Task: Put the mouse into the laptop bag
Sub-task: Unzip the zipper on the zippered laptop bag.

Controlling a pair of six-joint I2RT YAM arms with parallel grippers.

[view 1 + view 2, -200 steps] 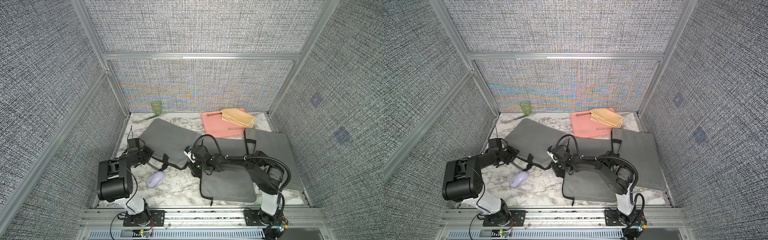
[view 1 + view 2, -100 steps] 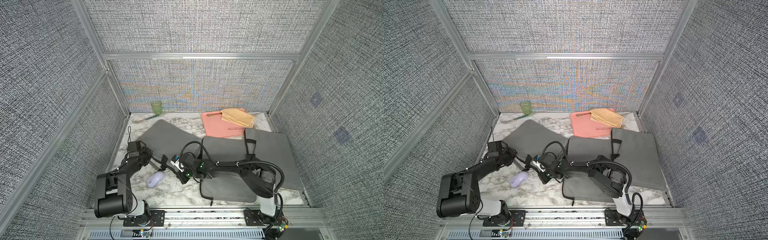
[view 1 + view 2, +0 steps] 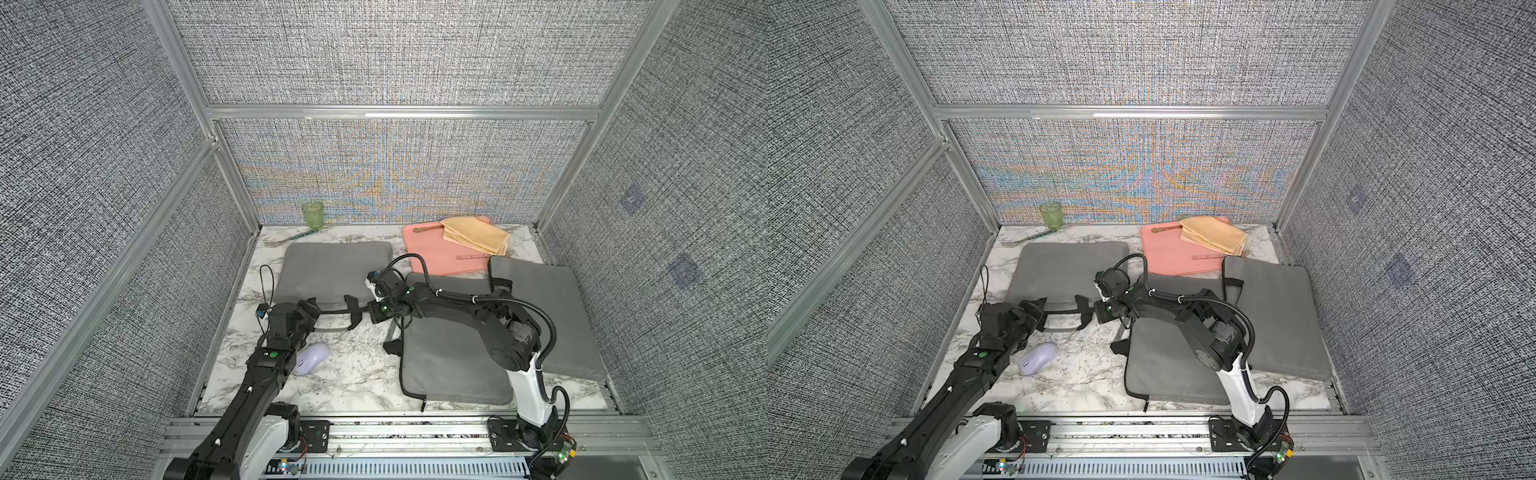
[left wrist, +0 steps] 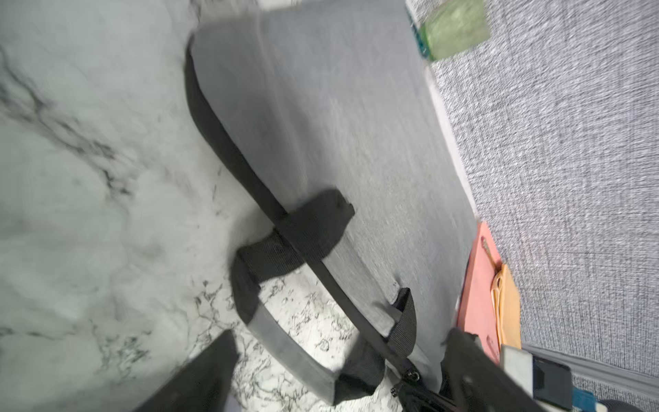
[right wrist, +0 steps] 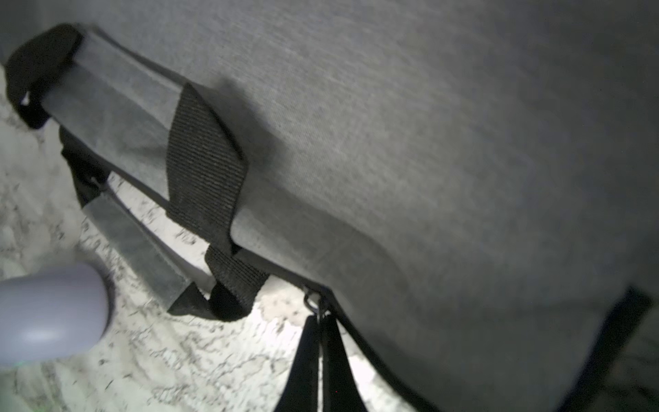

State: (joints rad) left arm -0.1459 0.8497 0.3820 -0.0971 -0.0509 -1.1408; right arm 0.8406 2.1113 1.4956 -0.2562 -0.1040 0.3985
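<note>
The lilac mouse (image 3: 311, 358) (image 3: 1037, 358) (image 5: 50, 314) lies on the marble table in front of the grey laptop bag (image 3: 332, 270) (image 3: 1067, 270) (image 4: 338, 125) (image 5: 428, 142). The bag lies flat at the back left, its handles (image 3: 336, 320) toward the front. My left gripper (image 3: 309, 309) (image 3: 1036, 309) (image 4: 338, 371) hangs open at the bag's front left corner, holding nothing. At the front right corner my right gripper (image 3: 369, 309) (image 3: 1099, 309) (image 5: 321, 324) is shut on the bag's zipper pull (image 5: 313, 303).
Two more grey bags lie centre-right (image 3: 449, 357) and far right (image 3: 544, 316), under my right arm. A pink sleeve (image 3: 432, 257) with a yellow cloth (image 3: 476, 236) sits at the back right. A green cup (image 3: 312, 214) and a fork (image 3: 286, 240) stand at the back left.
My left gripper has opened and let go of the bag's left corner. The right gripper slid left along the front edge, then back right, still shut. The bag now lies squarer.
</note>
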